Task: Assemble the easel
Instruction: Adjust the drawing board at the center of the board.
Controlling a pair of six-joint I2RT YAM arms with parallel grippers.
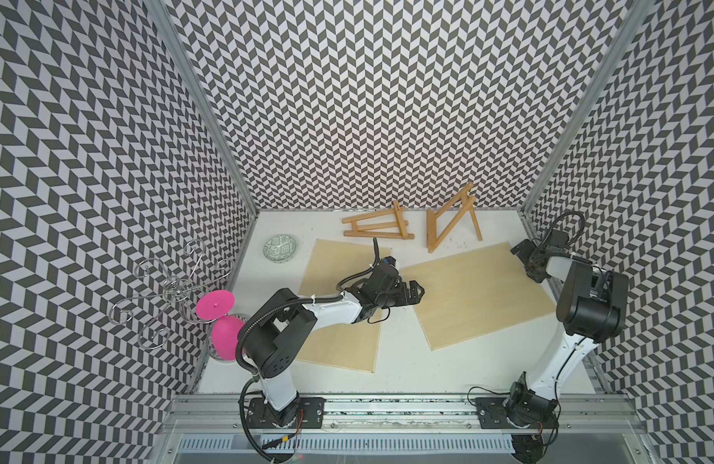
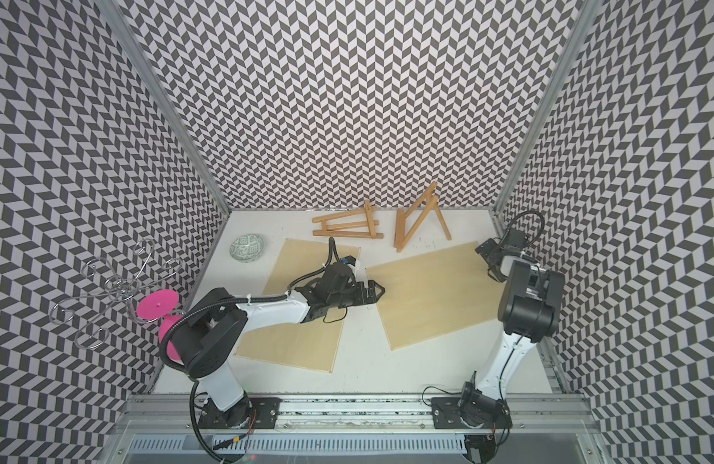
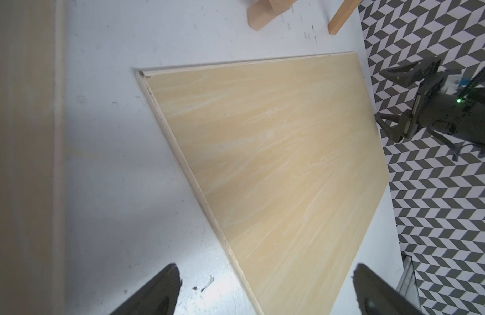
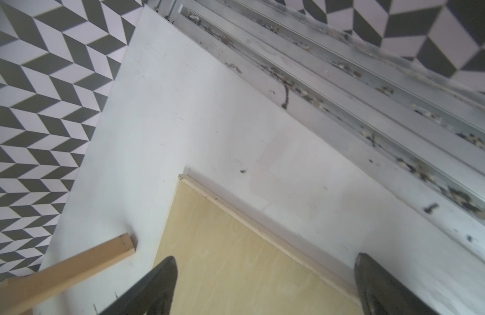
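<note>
Left wrist view looks down between the spread fingers of the left claw, which pinches nothing and hovers over the near edge of the right plywood board. The same picture shows the right claw across that board, also spread and empty. In a top view the left claw sits above the strip of white tabletop between the two boards, while the right claw hangs over the board's far corner by the side wall. Flanking one panel from opposite sides looks like preparation to lift it together, since a thin sheet lying flat offers one claw little to pinch; that is my reading, not something shown. Both easels sit at the back of the tabletop, near the rear wall and apart from the claws. The standing easel has its legs splayed and so seems ready to carry a board, while the folded easel lies flat just beside it, unopened. By count there are two easels, two boards including the left plywood board partly under the left arm, two arms, one patterned bowl, one pink goblet and one wire rack, the last three off to the left side, clear of the work.
</note>
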